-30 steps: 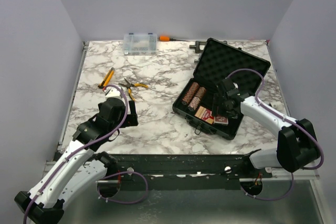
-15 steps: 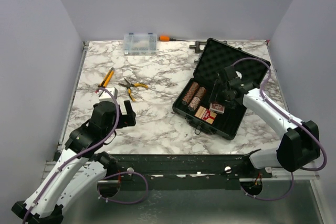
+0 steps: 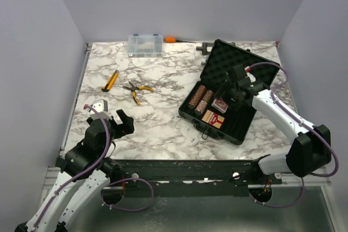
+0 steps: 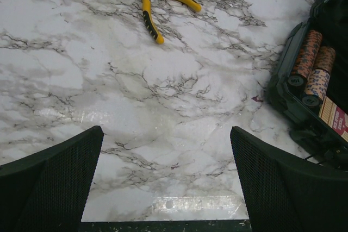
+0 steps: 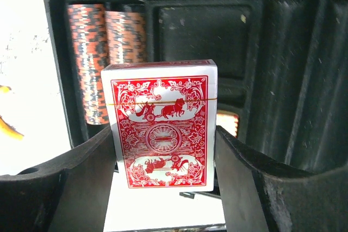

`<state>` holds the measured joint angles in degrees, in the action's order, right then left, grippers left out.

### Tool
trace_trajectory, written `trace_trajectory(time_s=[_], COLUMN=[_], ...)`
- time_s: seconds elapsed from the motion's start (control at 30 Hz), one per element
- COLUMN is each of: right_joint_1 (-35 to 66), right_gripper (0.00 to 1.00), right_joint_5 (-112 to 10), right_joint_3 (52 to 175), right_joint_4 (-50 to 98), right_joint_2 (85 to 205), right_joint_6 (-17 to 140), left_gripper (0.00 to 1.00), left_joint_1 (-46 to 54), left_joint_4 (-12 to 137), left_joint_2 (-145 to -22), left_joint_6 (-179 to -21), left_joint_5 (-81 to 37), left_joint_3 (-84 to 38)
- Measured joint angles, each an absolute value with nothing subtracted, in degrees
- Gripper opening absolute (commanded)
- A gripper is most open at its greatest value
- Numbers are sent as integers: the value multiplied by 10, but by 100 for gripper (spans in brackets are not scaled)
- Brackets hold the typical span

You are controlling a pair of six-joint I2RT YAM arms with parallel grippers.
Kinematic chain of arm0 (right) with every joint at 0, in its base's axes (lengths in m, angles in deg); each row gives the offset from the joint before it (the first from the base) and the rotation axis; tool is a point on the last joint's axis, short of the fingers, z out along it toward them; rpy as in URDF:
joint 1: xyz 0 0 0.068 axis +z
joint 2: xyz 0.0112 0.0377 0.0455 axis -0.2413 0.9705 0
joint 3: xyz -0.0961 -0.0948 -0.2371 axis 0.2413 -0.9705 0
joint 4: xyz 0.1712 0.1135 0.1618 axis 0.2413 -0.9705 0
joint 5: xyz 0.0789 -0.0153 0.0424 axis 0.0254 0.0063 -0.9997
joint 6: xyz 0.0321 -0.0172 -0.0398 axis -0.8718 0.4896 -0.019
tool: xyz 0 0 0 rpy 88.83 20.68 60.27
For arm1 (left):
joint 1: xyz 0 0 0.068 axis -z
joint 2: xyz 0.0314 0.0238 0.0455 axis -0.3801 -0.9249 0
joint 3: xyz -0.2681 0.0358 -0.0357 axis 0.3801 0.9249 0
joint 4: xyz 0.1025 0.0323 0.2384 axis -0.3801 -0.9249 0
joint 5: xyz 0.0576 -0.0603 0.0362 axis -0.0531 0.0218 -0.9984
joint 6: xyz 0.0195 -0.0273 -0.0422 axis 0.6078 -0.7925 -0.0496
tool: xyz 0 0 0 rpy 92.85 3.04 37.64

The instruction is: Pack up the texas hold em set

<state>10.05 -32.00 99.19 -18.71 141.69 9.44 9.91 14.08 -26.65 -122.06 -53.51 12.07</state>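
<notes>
Two jaws of the left gripper (image 4: 166, 134) stand spread wide over the marble table (image 3: 163, 129). Farther off, the right gripper (image 5: 164, 134) pinches a red-backed card deck (image 5: 160, 107) above the open black case (image 3: 242, 66), near two chip rolls (image 3: 201, 99).

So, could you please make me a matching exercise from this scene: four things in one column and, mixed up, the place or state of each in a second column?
Column 1
1. right pincer
2. chip rolls
3. pliers
4. left pincer

Column 2
A. side by side inside the black case
B. open, holding nothing
C. shut on a red-backed card deck
D. lying on the marble table, outside the case

Pairs: 1-C, 2-A, 3-D, 4-B
</notes>
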Motion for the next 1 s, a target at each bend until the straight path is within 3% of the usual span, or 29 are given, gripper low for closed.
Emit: trace_trajectory(time_s=[0.07, 0.13, 0.47, 0.67, 1.0], right_joint_1=[100, 100, 100, 100, 100], right_gripper=[10, 1, 1, 5, 2], right_joint_5=[-331, -346, -390, -417, -447], right_joint_3=[1016, 1055, 1170, 1118, 982], right_joint_4=[-180, -172, -191, -177, -126], right_joint_2=[1441, 1475, 1577, 1559, 1514], right_joint_6=[139, 207, 539, 691, 864], left_gripper=[98, 98, 98, 98, 98], left_joint_1=[99, 99, 99, 99, 99], left_joint_4=[145, 153, 208, 243, 278], left_joint_2=[-250, -233, -134, -83, -83], left_joint_6=[-1223, -1224, -1195, -1163, -1126], left_joint_5=[-537, -539, -521, -500, -462], left_joint_3=[131, 141, 190, 218, 244])
